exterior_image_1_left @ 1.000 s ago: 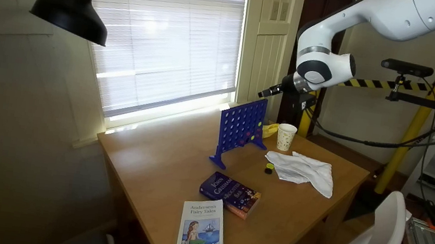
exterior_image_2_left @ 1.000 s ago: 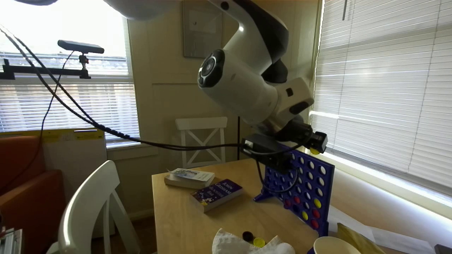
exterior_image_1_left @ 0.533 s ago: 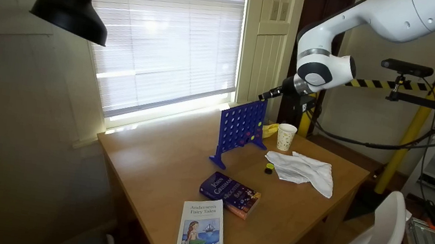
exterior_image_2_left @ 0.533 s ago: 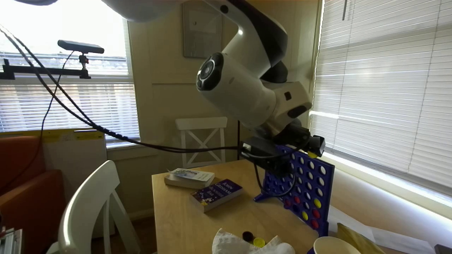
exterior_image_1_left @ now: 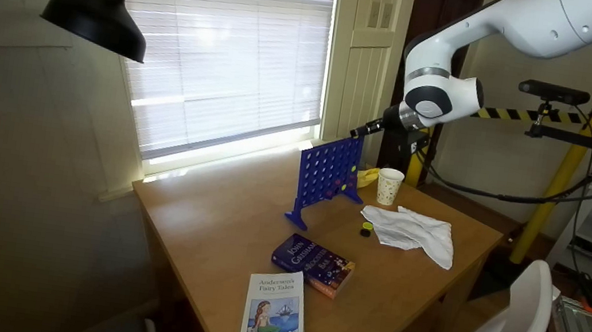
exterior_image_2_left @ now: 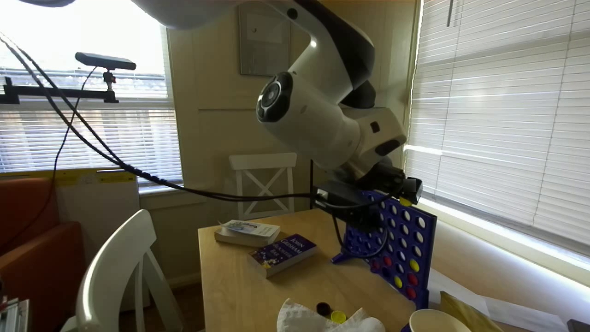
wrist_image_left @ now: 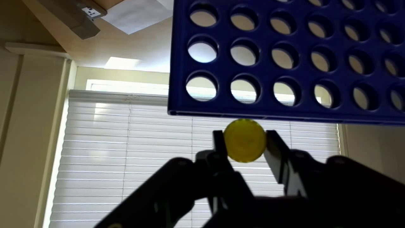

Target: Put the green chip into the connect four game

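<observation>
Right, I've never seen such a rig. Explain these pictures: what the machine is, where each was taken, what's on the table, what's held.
The machine is a white robot arm ending in a black two-fingered gripper. The room views are shot from two spots outside the robot; the close-up is shot from its wrist and stands upside down. On the table I see a blue connect four board, a cup, a white cloth, a John Grisham book, Andersen's Fairy Tales, a loose yellow disc and a dark disc. The gripper holds a yellow chip close to the board's top edge; whether they touch is hard to tell.
</observation>
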Tool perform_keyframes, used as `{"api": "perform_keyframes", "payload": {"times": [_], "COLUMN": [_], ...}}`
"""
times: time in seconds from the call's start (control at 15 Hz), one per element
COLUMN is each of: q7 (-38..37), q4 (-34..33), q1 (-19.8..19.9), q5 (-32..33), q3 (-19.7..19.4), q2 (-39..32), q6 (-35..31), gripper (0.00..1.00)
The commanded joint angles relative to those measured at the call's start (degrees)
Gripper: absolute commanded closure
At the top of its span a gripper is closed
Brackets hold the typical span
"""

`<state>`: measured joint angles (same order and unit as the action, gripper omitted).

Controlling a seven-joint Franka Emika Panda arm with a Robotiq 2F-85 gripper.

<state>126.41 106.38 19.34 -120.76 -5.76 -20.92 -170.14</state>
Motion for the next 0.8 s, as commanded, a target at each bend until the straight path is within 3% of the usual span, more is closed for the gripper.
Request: {"api": "perform_keyframes", "payload": {"times": [0.0, 0.73], "q7": [2.37, 6.88], "q4": [0.83, -1.17], "q1": [0.02, -0.32], "q5": [-1.45, -5.65], "q3": [-0.47, -1.44], "q2": [0.72, -1.11], "q6": [1.97, 3.12], "gripper": [0.89, 0.89]}}
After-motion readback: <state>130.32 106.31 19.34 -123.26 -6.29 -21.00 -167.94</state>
